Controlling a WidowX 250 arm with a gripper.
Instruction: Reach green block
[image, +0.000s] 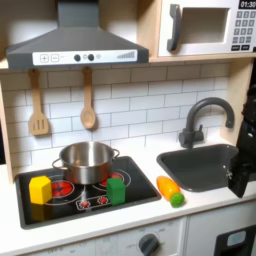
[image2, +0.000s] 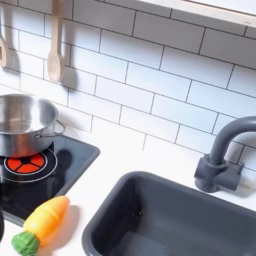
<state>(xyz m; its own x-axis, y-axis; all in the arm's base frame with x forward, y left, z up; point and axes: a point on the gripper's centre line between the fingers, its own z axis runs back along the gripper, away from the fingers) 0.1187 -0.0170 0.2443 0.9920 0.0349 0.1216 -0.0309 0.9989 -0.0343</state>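
Observation:
The green block (image: 117, 189) stands on the black stovetop (image: 140, 196) near its front edge, just in front of the steel pot (image: 86, 160). In the first exterior view my gripper (image: 240, 186) hangs at the far right edge, over the sink (image: 202, 163), well to the right of the green block and apart from it. It is a dark shape there, and I cannot make out how its fingers stand. Nothing appears to be held in it.
A yellow block (image: 40, 189) sits at the stovetop's front left. An orange carrot toy (image: 170, 189) (image2: 40, 222) lies on the counter between stove and sink (image2: 170, 215). The faucet (image: 200, 120) (image2: 225, 150) rises behind the sink. The pot (image2: 20, 120) sits beside a red burner (image2: 25, 162).

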